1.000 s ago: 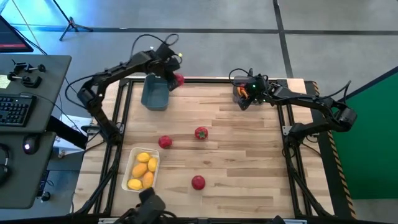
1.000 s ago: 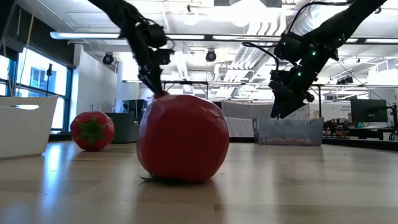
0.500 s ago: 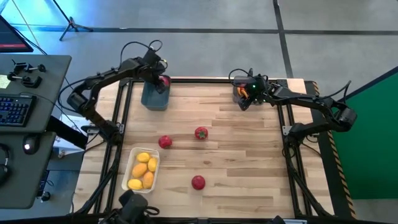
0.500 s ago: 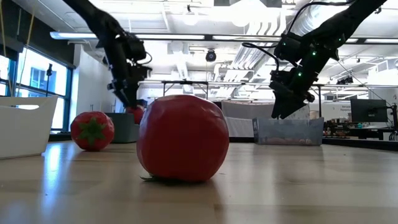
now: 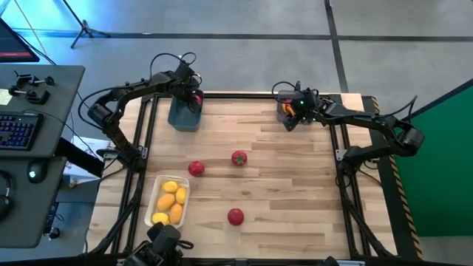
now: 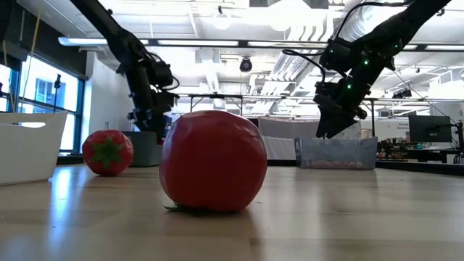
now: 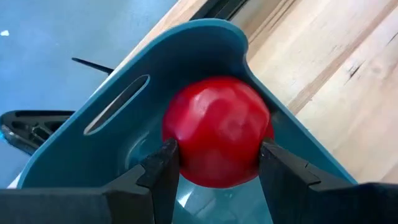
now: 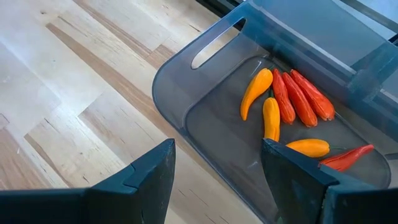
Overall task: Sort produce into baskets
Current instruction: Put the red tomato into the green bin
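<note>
We see the left gripper [image 7: 217,165] grasping a glossy, faceted red tomato [image 7: 216,132] inside the rounded blue-grey plastic bin [image 7: 112,134], far left on the wooden table [image 5: 295,185]. The right gripper [image 8: 217,171] hangs released above the smoky translucent bin [image 8: 205,118] holding thin peppers [image 8: 292,99].

Four red tomatoes — three loose on the tabletop [image 5: 295,185] at [image 5: 196,168], [image 5: 239,157] and [image 5: 235,216], one [image 7: 217,132] over the blue bin [image 5: 183,117]. Five lemons [image 5: 168,201] in the white tray [image 5: 153,193]. Seven peppers [image 8: 292,106] in the smoky bin [image 8: 186,93] — three bins in all.
</note>
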You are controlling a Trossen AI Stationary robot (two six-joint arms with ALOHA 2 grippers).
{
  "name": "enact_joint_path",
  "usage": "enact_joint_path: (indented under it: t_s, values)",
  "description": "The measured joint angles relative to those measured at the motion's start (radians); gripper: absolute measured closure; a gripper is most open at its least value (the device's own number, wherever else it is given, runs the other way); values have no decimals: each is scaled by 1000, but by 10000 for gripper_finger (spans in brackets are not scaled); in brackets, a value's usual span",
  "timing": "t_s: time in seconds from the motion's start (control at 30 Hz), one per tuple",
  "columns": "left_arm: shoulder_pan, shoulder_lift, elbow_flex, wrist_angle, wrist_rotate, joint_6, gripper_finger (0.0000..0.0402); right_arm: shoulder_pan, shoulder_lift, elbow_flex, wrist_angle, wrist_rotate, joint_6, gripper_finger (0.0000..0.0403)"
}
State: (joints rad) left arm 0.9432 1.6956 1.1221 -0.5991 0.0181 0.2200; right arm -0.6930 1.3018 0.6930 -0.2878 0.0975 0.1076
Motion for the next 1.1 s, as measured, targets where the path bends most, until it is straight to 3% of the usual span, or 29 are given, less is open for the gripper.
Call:
enact_joint_path:
  t_s: [0.27, 0.73, 1.1]
  values:
    - [-2, 13, 0, 1, 0, 17, 224, 0, 0, 0, 0, 0, -3, 176]
    - [-12, 12, 0, 5, -22, 19, 142, 0, 0, 0, 0, 0, -3, 176]
    - [-21, -59, 0, 30, -57, 58, 138, 0, 0, 0, 0, 0, -22, 176]
